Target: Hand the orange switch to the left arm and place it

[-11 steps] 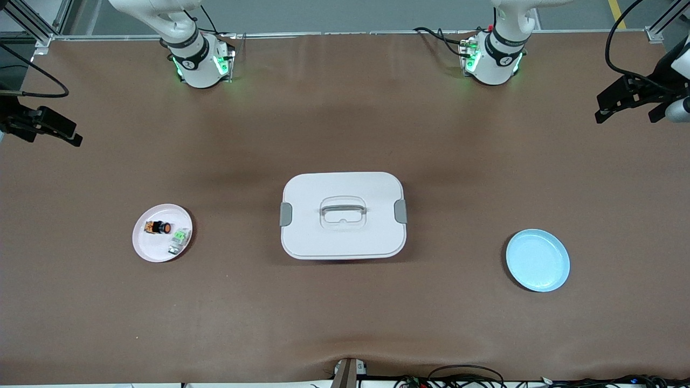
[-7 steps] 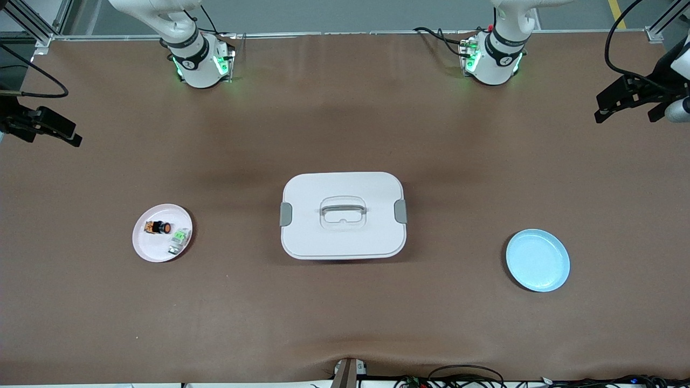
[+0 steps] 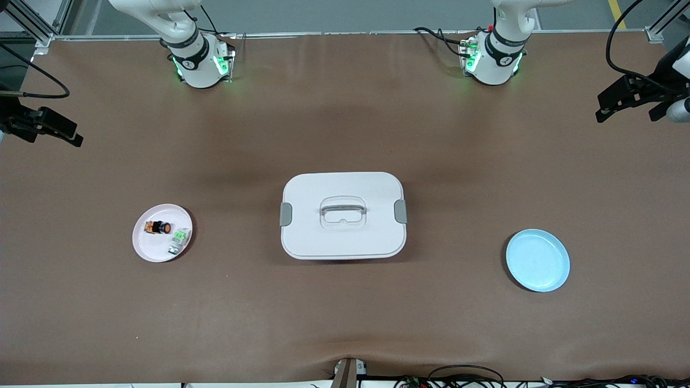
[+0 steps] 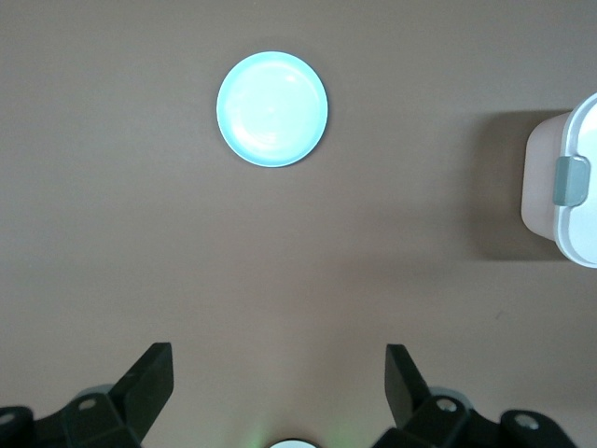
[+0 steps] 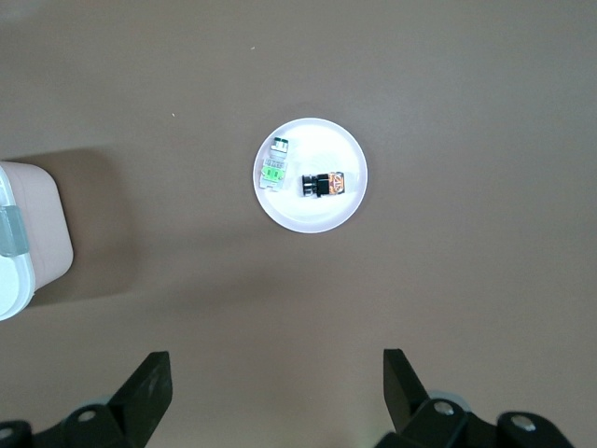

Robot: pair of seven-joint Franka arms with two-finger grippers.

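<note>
Both arms are waiting, held up high above the brown surface (image 3: pixel 345 323). The right hand (image 5: pixel 275 387) hangs over the right arm's end of the surface and looks straight down. Its two black fingers (image 5: pixel 149 383) are spread wide apart with nothing between them. The left hand (image 4: pixel 278 387) does the same over the left arm's end of the surface, its fingers (image 4: pixel 151 378) also wide and holding nothing. In the front view you only see the white bases of the arms along the top edge, plus a bit of each black hand at the two side edges.

The orange switch (image 3: pixel 158 227) lies on its side on a small pink plate (image 3: pixel 145 248), toward the right arm's end of the surface. A little green-and-silver switch (image 3: pixel 178 239) lies on the same plate, just beside the orange one and a bit nearer to the front camera (they do not look like they touch).

The big white box (image 3: pixel 343 237) sits in the middle of the surface, lid on, with grey latches on its two short sides and a grey handle sunk into the lid. It is well apart from the pink plate.

A light blue plate (image 3: pixel 537 260) sits toward the left arm's end of the surface, with nothing on it.
</note>
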